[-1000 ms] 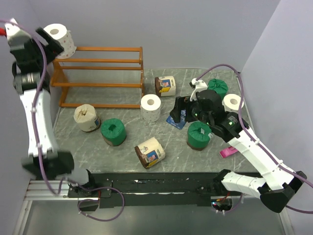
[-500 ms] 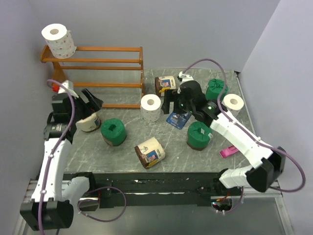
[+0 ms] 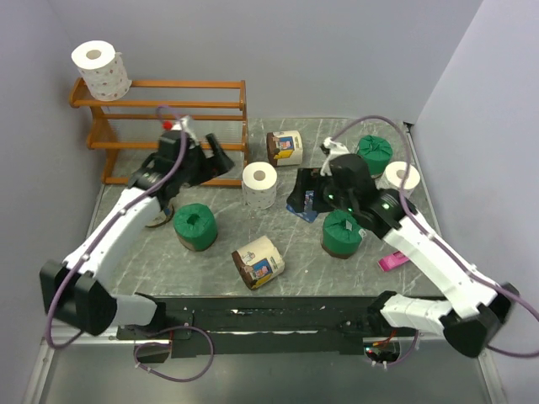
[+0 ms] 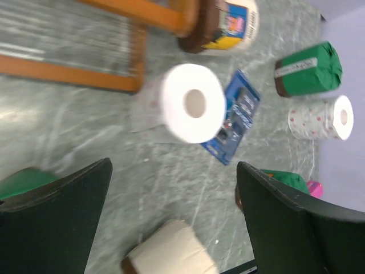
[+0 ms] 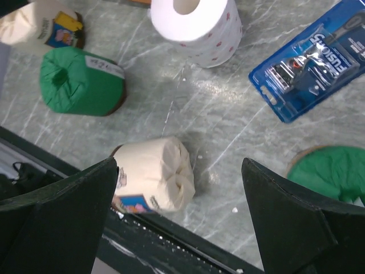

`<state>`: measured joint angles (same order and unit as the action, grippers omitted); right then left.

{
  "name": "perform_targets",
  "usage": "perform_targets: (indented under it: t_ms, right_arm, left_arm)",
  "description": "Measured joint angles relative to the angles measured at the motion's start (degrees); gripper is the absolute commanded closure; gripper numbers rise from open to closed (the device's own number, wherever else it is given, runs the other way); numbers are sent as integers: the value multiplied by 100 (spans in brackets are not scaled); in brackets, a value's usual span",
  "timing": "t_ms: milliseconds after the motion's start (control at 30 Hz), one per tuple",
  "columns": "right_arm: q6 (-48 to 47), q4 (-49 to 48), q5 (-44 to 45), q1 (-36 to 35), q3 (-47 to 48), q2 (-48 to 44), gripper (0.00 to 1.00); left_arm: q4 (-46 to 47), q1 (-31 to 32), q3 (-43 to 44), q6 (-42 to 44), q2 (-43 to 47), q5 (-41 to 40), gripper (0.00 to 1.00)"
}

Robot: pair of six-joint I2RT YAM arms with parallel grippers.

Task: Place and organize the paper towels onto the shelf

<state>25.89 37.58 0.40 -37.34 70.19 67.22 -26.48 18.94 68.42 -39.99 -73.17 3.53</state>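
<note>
**Plainly: both grippers spread wide, nothing held**

The left gripper (image 3: pixel 212 160) hangs over the table (image 3: pixel 303 252) just in front of the shelf (image 3: pixel 168 118), its two dark, smooth fingers (image 4: pixel 51 217) far apart and touching nothing. In its wrist view the gap frames the centre white roll (image 4: pixel 185 103), a soft cylinder with faint dots and an open core, standing upright beside the shelf's lowest slat. The right gripper (image 3: pixel 301 192) is just as wide and also empty. It hovers above the flat blue packet (image 5: pixel 311 63), which is glossy plastic with print on it, and the front cream roll (image 5: pixel 154 174) lies between its fingers, well below them.

The shelf is orange-brown wooden slats in three tiers, open at the sides. One bare white roll (image 3: pixel 101 69) stands upright at the left end of its top tier (the only roll on the shelf). The other paper towels lie on the grey-green marbled table:

- A second white roll (image 3: pixel 402 176) is near the right edge.
- Crinkled green-wrapped rolls sit at the left (image 3: pixel 195 225), the right (image 3: pixel 343 232) and the far right (image 3: pixel 374 151).
- A cream-and-brown roll (image 3: pixel 285 146) with a blue picture label lies by the shelf's right post.
- Another cream roll (image 3: pixel 152 206) is partly hidden under the left arm.
</note>
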Motion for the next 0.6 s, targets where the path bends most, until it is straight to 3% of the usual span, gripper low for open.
perform_targets:
  t_ms: [167,333,600]
  right_arm:
    - [-90,85,101,0,-175,-737,3]
    - [-214,109,227,0,-188,-1108,3]
    - [-579,-92,216,0,-400,-1880,2]
  left_arm:
    - [199,682,505,-186,-859,-328,6]
    - [199,975,1027,-304,-1797,-601,7]
    - [160,1226,1169,-428,-2470,-907,10]
